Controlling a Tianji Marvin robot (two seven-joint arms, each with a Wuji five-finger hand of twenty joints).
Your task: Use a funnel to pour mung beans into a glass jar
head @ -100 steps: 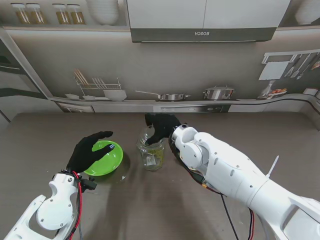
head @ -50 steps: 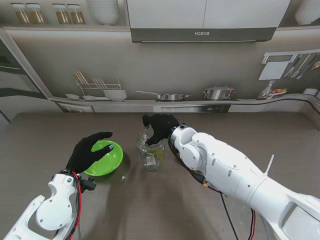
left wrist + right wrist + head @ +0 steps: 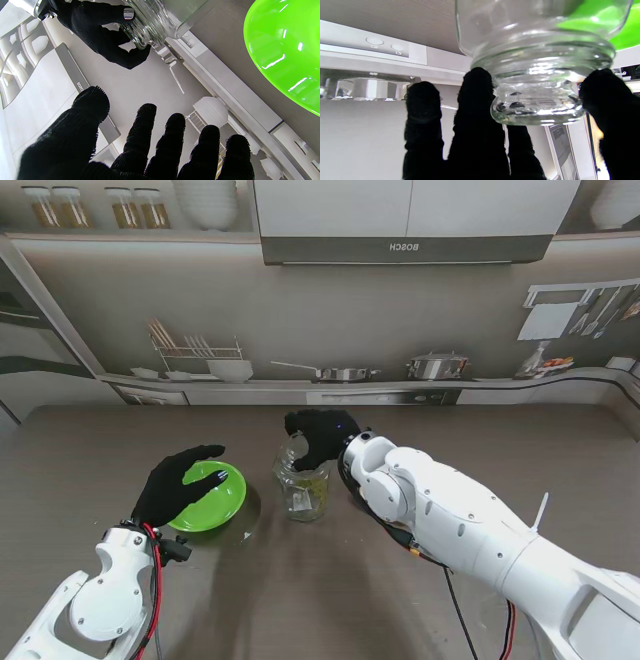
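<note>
Right hand (image 3: pixel 318 432) grips the clear funnel (image 3: pixel 535 105) seated upright in the glass jar (image 3: pixel 303 488); left hand (image 3: pixel 180 483) hovers spread over the green bowl (image 3: pixel 212 500).

The bowl (image 3: pixel 208 496) sits left of the jar (image 3: pixel 304 488) on the table (image 3: pixel 330 600).

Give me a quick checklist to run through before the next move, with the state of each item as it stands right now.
1. Right hand on the funnel at the glass jar mouth: ok, fingers at both sides.
2. Jar upright on the table: ok.
3. Beans in the jar: ok, greenish fill low inside.
4. Green bowl emptied: ok, bare inside as far as shown.
5. Left hand free: ok, open, over the bowl's left rim.
6. Spills around the jar: cannot tell, too small.
</note>
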